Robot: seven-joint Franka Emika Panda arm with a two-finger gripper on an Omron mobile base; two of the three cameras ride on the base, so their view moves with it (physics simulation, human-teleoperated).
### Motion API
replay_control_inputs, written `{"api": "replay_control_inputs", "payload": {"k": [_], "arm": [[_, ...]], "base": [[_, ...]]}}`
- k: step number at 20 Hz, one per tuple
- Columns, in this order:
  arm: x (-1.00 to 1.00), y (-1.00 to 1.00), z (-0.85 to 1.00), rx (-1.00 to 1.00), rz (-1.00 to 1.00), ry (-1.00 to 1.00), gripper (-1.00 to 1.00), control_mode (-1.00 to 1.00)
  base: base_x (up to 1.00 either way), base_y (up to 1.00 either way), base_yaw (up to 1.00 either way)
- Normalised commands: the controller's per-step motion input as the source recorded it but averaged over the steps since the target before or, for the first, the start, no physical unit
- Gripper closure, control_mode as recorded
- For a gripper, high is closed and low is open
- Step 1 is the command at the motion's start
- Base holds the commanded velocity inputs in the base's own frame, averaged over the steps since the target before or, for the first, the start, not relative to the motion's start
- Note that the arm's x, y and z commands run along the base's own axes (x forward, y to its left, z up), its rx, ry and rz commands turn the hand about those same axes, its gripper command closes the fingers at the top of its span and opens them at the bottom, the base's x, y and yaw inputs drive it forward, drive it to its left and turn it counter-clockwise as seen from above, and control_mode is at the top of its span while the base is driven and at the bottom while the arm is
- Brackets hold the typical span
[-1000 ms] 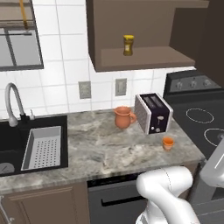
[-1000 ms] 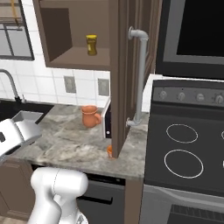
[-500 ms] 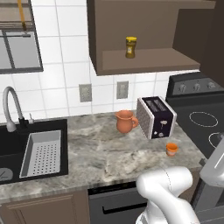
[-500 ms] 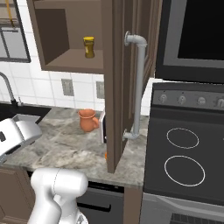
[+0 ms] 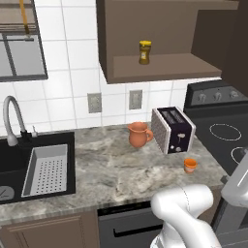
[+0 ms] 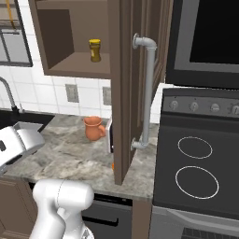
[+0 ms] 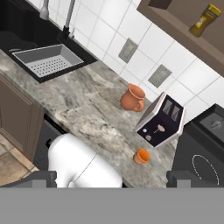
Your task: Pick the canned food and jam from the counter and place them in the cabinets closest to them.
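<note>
Below my gripper (image 7: 111, 177) in the hand view, its two tips stand spread wide apart at the picture's lower corners, pinching nothing. Between them and a little farther off, the jam (image 7: 141, 155) sits on the bench (image 7: 83, 103) near its front edge. Just beyond the jam stands a toaster (image 7: 160, 120), and beside that a terracotta jug (image 7: 133, 97). Farther off lies a black sink (image 7: 26, 43) holding a grey strainer tray (image 7: 47, 60). An amber jar with a yellow lid (image 7: 206, 18) stands on the shelf of the cabinets (image 7: 183, 33), well away from my gripper.

From the left base view, the jam (image 5: 190, 165) rests alone near the bench's (image 5: 111, 169) front right corner, apart from the toaster (image 5: 173, 130). Jug (image 5: 139, 134), sink (image 5: 19, 162) and open cabinets (image 5: 160, 68) with the amber jar (image 5: 144, 52) are plain here.

From the right base view, the open cabinet door (image 6: 126, 88) with its metal pipe handle (image 6: 146, 93) stands across the bench (image 6: 74, 156), hiding most of the toaster. Jug (image 6: 93, 128) and amber jar (image 6: 94, 50) show left of it. I cannot find the canned food.
</note>
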Motion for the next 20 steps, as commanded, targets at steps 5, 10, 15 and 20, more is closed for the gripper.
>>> {"api": "replay_control_inputs", "payload": {"k": [5,10,15,20], "arm": [[0.0,0.0,0.0,0.0,0.0,0.0,-1.0,-1.0],[0.0,0.0,0.0,0.0,0.0,0.0,-1.0,-1.0],[0.02,0.0,-0.08,-0.02,0.0,0.01,-1.0,-1.0],[0.11,0.01,-0.22,-0.08,0.0,0.09,-1.0,-1.0]], "base": [[0.0,0.0,0.0],[0.0,0.0,0.0],[0.0,0.0,0.0],[0.0,0.0,0.0]]}}
